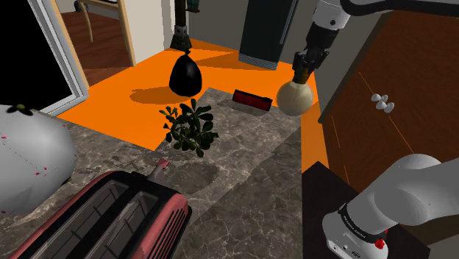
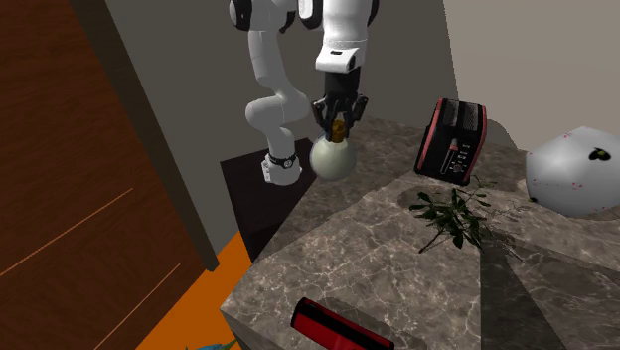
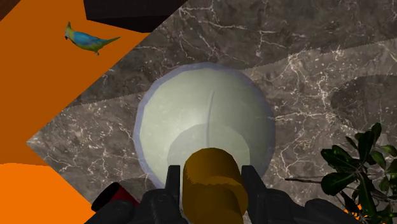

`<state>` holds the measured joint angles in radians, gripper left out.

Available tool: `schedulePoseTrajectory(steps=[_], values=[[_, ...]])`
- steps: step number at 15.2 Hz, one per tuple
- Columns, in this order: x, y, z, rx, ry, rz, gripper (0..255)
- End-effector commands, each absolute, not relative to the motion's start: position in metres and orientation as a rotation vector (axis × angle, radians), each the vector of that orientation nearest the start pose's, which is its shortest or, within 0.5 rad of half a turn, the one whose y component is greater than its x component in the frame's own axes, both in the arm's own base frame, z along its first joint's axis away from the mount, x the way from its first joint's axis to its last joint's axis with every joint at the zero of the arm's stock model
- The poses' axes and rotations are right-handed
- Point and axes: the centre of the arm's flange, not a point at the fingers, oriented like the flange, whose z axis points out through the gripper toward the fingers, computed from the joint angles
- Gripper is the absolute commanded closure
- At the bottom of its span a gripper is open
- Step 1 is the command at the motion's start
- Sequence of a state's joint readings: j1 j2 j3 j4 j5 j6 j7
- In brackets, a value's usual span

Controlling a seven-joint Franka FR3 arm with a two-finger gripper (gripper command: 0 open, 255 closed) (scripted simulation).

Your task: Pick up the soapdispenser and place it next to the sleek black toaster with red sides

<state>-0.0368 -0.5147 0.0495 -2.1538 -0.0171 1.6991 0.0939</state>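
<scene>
Toaster (image 1: 110, 221) lies nearest on worktop (image 1: 250, 169), plant (image 1: 190, 126) between it and pale round dispenser (image 1: 294, 97), which hangs over the marble, jaws clenched on its brown pump (image 3: 212, 178). Carry upright, clear plant, lower just beside red side; narrow grip, so move slow.

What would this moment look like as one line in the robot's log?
tool: shut on soap dispenser by its brown top | position: over marble counter | toaster: apart from it, placement not yet done

Arm (image 2: 343, 30) bent over the dispenser (image 1: 295, 97), gripper (image 1: 303, 66) pointing down, fingers (image 3: 172, 184) apparently pinching its top.
</scene>
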Motion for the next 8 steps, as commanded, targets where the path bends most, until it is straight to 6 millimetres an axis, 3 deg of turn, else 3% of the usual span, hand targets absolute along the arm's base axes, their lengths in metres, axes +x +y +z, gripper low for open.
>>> schedulePoseTrajectory(steps=[1, 8], values=[[0.4, 0.008, 0.615, -3.176, 0.135, -0.098, 255], [0.4, 0.008, 0.651, -3.176, 0.135, -0.098, 255]])
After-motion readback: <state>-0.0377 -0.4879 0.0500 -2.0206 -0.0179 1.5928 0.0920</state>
